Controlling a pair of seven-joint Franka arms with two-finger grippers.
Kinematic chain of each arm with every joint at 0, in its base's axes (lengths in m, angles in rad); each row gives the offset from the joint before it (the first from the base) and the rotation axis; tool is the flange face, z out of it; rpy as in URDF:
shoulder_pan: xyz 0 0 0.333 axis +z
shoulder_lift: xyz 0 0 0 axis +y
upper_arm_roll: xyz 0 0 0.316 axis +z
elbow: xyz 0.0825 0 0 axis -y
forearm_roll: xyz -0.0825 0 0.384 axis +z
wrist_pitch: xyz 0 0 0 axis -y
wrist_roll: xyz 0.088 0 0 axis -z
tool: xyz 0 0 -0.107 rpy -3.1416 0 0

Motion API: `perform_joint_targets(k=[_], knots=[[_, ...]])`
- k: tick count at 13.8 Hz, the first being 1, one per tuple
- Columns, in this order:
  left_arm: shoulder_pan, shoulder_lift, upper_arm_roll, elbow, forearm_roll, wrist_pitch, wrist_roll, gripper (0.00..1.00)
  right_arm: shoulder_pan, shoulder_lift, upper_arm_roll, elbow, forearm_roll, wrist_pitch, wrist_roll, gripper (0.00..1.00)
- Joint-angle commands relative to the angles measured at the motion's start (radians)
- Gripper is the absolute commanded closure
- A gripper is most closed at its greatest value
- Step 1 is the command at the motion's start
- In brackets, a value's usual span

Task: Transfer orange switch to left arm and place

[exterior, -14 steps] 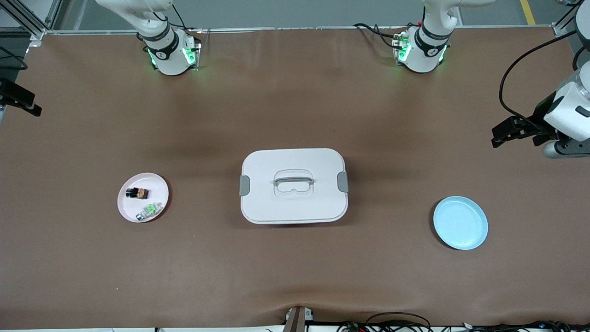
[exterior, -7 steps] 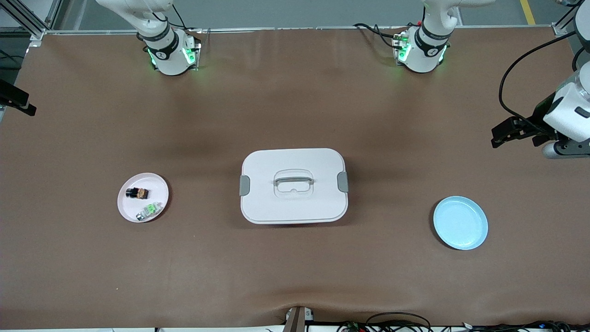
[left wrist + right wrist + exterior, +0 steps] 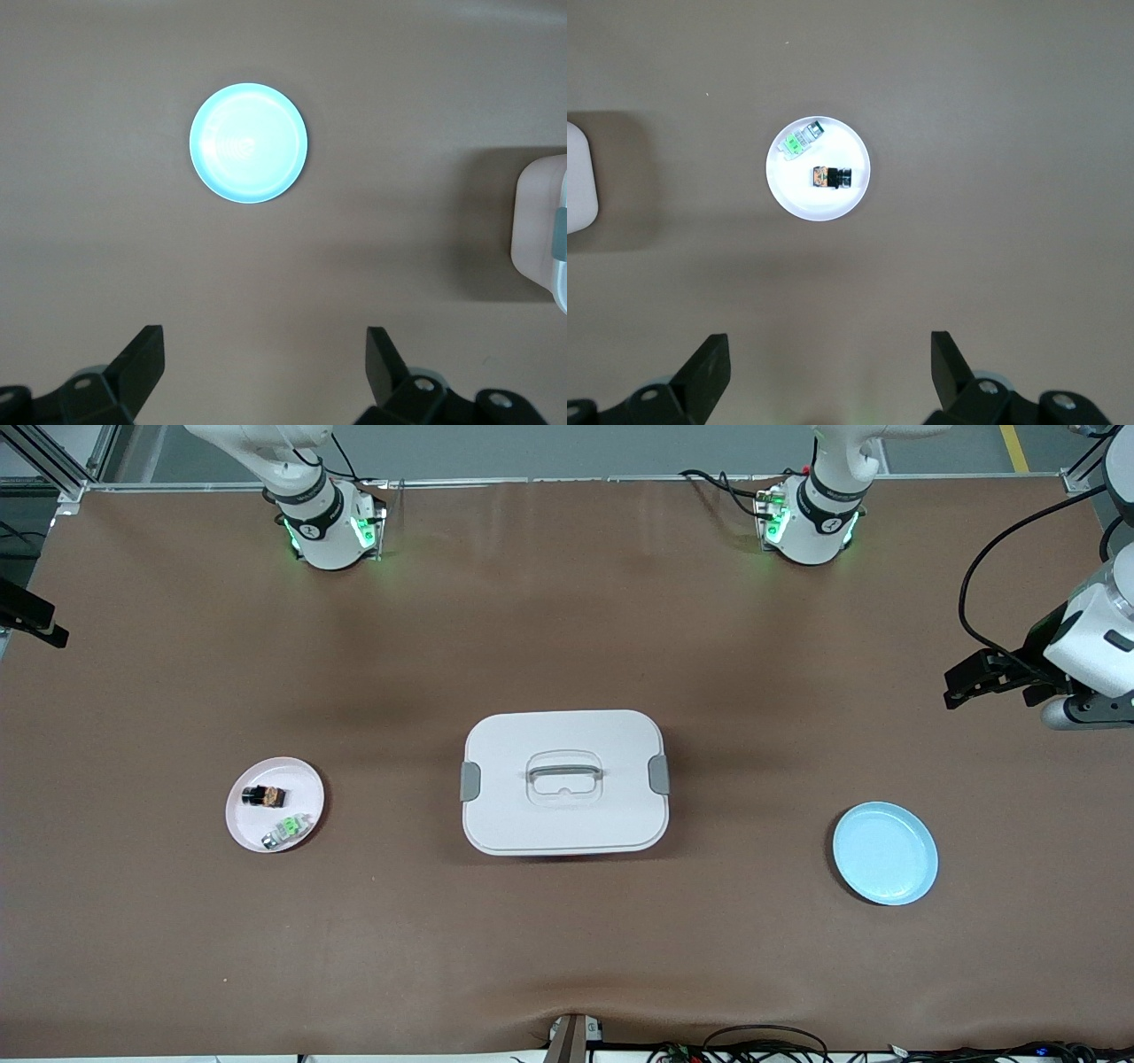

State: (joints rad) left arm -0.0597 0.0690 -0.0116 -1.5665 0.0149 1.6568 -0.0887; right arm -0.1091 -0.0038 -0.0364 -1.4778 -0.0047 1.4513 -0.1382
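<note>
The orange switch (image 3: pixel 264 796) lies on a pink plate (image 3: pixel 285 773) toward the right arm's end of the table, and shows in the right wrist view (image 3: pixel 832 178). The white box (image 3: pixel 567 824) stands mid-table, lid on. My right gripper (image 3: pixel 830 341) is open and empty, high over the table beside the pink plate (image 3: pixel 824 205); only its black tip (image 3: pixel 35 622) shows in the front view. My left gripper (image 3: pixel 964 680) is open and empty, high over the left arm's end of the table, as its wrist view (image 3: pixel 264 336) shows.
A small green-and-silver part (image 3: pixel 288 829) lies on the pink plate beside the switch. An empty blue plate (image 3: pixel 884 853) sits toward the left arm's end of the table and shows in the left wrist view (image 3: pixel 248 142). The box's edge shows in both wrist views (image 3: pixel 542 221) (image 3: pixel 578 177).
The right gripper's black tip has slid a little toward the edge of the front view. The left gripper has barely moved. Nothing on the table has moved.
</note>
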Motion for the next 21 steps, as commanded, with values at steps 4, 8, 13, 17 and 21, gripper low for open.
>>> perform_joint_targets(k=[4, 8, 13, 17, 21], knots=[[0.001, 0.005, 0.008, 0.016, -0.009, -0.019, 0.021, 0.00, -0.014, -0.013, 0.010, -0.004, -0.014, 0.027, -0.009, 0.00], [0.001, 0.005, 0.007, 0.016, -0.009, -0.019, 0.021, 0.00, -0.056, 0.025, 0.010, 0.004, 0.002, 0.029, 0.002, 0.00], [0.001, 0.005, 0.008, 0.016, -0.009, -0.019, 0.021, 0.00, -0.057, 0.160, 0.010, 0.008, -0.020, 0.034, -0.009, 0.00], [0.006, 0.005, 0.008, 0.016, -0.010, -0.019, 0.023, 0.00, -0.080, 0.212, 0.010, 0.019, -0.017, 0.102, -0.011, 0.00], [0.009, 0.005, 0.008, 0.016, -0.013, -0.019, 0.023, 0.00, -0.078, 0.283, 0.010, 0.019, -0.015, 0.135, -0.011, 0.00]])
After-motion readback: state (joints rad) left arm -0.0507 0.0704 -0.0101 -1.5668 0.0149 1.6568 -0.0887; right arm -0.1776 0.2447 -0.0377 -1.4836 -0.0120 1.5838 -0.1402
